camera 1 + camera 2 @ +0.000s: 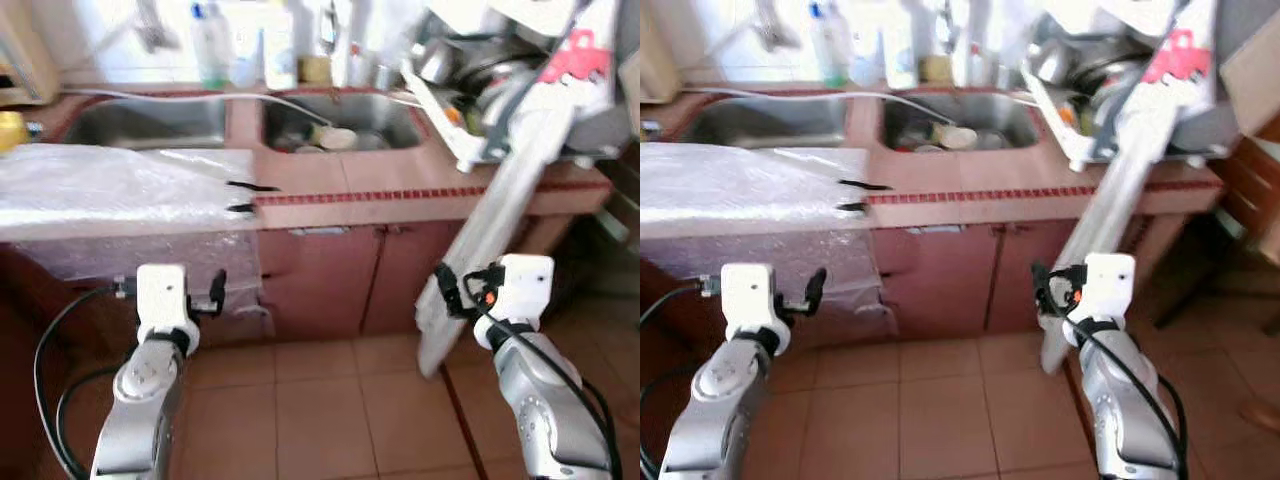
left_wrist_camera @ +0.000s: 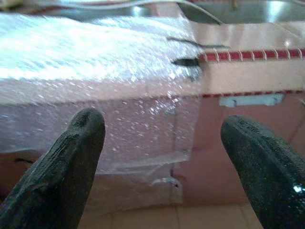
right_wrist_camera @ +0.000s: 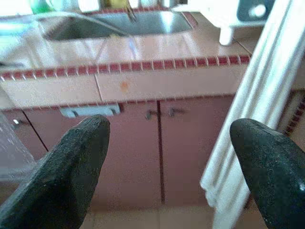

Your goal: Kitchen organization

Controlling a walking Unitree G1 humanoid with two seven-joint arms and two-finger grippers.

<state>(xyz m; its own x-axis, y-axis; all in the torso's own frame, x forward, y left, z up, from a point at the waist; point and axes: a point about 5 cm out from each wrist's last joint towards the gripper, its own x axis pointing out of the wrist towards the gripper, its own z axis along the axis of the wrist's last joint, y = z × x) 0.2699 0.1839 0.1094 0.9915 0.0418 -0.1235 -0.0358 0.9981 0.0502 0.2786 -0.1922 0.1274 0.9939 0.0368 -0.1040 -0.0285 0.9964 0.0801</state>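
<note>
A pink tiled counter [image 1: 400, 180] holds a double steel sink, with a left basin [image 1: 150, 122] and a right basin [image 1: 385, 115]. A pale bowl [image 1: 338, 138] and other dishes lie in the right basin. A clear bubble-wrap sheet [image 1: 110, 185] covers the counter's left part and hangs over its front. My left gripper [image 1: 218, 290] is held low before that sheet, open and holding nothing [image 2: 162, 124]. My right gripper [image 1: 447, 288] is open and holding nothing [image 3: 169, 126] in front of the cabinet doors [image 1: 320, 280].
A crowded dish rack [image 1: 500, 70] stands on the counter's right end. A long white sheet [image 1: 500, 220] hangs from it to the floor beside my right gripper. Bottles [image 1: 210, 45] line the wall behind the sinks. Tiled floor [image 1: 320, 400] lies between my arms.
</note>
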